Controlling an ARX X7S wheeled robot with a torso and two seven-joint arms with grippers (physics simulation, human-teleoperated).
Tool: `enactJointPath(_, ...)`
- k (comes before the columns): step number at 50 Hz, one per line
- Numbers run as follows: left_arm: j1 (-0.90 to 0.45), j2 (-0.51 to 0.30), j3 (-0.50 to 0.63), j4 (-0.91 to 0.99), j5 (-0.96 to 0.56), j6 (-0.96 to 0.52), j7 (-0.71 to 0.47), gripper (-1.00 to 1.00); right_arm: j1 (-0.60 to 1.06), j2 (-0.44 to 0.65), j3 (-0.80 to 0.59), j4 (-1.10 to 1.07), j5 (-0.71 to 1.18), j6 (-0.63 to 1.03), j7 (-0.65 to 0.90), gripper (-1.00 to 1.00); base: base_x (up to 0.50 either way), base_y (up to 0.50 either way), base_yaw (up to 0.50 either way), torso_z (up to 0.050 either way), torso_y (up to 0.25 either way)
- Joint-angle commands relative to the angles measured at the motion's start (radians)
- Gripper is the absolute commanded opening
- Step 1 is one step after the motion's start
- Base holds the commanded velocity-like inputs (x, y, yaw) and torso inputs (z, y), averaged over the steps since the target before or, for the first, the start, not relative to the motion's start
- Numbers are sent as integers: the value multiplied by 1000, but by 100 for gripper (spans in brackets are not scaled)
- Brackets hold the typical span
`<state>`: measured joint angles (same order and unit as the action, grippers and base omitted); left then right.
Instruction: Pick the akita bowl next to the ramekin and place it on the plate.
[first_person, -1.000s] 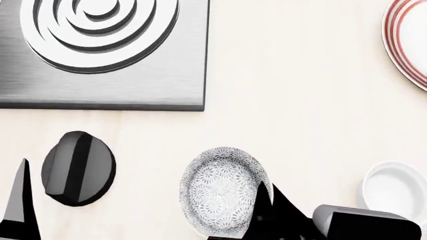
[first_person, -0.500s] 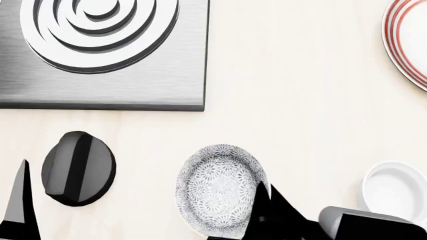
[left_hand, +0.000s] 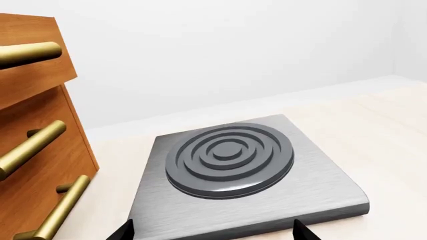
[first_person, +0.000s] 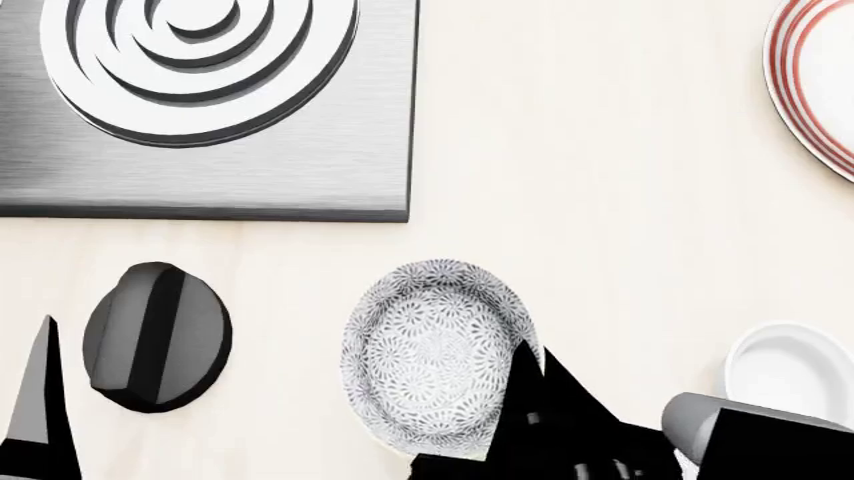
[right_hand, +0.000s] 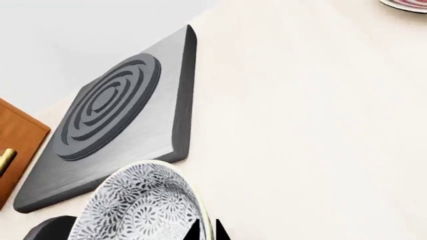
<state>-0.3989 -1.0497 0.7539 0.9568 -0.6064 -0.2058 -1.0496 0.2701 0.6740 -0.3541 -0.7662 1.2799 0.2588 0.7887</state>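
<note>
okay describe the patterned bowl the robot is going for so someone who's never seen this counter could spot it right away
Start at the square brushed-metal burner plate with raised rings, then move toward the robot and a little right. There sits the akita bowl, with the right pincer at its rim. Unlike the plain white ramekin and red-ringed plate, it carries fine grey flowers all over.

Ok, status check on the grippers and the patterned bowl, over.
Right gripper pinching akita bowl rim. Left gripper idle, open. Path to plate clear.
</note>
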Motion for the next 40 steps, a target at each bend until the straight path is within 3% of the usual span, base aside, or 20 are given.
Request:
enactJointPath(1,1,-5,-1,3,1,4,-3,100,44,13,15,-32,59,12,37,-100,0,0,0,0,0)
enactJointPath(40,2,-6,6,-2,3,9,-3,100,317,42,37,66,368,63,169,-100,0,0,0,0,0)
